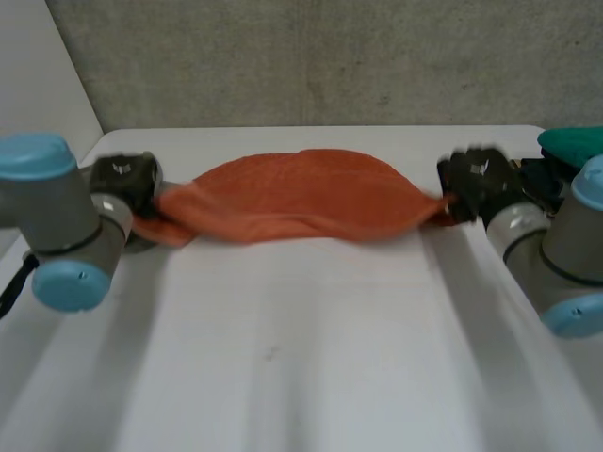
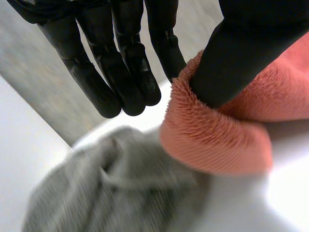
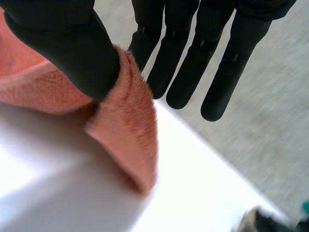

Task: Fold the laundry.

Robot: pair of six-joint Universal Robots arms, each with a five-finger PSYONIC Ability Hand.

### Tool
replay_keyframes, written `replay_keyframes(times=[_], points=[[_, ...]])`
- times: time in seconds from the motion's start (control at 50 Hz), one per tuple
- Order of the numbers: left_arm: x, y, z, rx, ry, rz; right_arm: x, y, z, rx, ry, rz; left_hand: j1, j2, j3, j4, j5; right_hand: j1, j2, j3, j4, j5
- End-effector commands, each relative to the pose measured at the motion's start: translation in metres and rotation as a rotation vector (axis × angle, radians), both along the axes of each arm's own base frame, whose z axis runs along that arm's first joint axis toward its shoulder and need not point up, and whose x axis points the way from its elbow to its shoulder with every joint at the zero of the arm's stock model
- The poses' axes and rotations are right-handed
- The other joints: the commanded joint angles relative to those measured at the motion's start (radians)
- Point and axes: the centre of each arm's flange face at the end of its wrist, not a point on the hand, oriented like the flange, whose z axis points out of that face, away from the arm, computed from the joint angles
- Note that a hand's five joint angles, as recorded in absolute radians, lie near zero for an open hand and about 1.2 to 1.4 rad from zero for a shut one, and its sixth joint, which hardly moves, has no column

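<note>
You had the orange towel (image 1: pixel 301 196) stretched across the upper centre of the frame, over the white surface (image 1: pixel 301 358). Your left robot hand (image 1: pixel 124 181) pinched its left end between thumb and fingers, and your right robot hand (image 1: pixel 476 181) pinched its right end. A grey cloth (image 2: pixel 120 188) lay beside the left one.

Fuzzy terry towel (image 1: pixel 301 196), smooth matt table (image 1: pixel 311 348)

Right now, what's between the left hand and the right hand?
The orange towel spans the whole stretch, seen in the head view; the left hand pinches one end, the right hand the other.
</note>
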Motion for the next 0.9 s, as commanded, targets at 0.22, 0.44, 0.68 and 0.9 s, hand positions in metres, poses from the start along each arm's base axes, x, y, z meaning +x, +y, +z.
replay_keyframes(times=[0.22,0.44,0.68,0.9], points=[[0.011,0.042,-0.017,0.138,-0.315,-0.134,-0.022,0.02,-0.025,0.111,0.161,-0.014,-0.597,-0.645,-0.634,-0.646,-0.614,0.261,0.218,0.203,0.2,0.208],[0.008,0.034,0.031,0.099,-0.218,-0.108,-0.023,0.022,-0.029,0.103,0.168,-0.014,-0.694,-0.742,-0.731,-0.743,-0.711,0.261,0.218,0.203,0.2,0.208],[-0.009,0.014,0.049,0.157,-0.124,-0.147,-0.029,0.018,-0.029,0.094,0.175,-0.031,-0.768,-0.815,-0.805,-0.816,-0.785,0.261,0.218,0.203,0.2,0.208],[0.002,-0.009,0.029,0.351,-0.125,-0.179,-0.041,0.005,-0.022,0.067,0.188,-0.058,-0.668,-0.715,-0.705,-0.716,-0.685,0.261,0.218,0.203,0.2,0.208]])
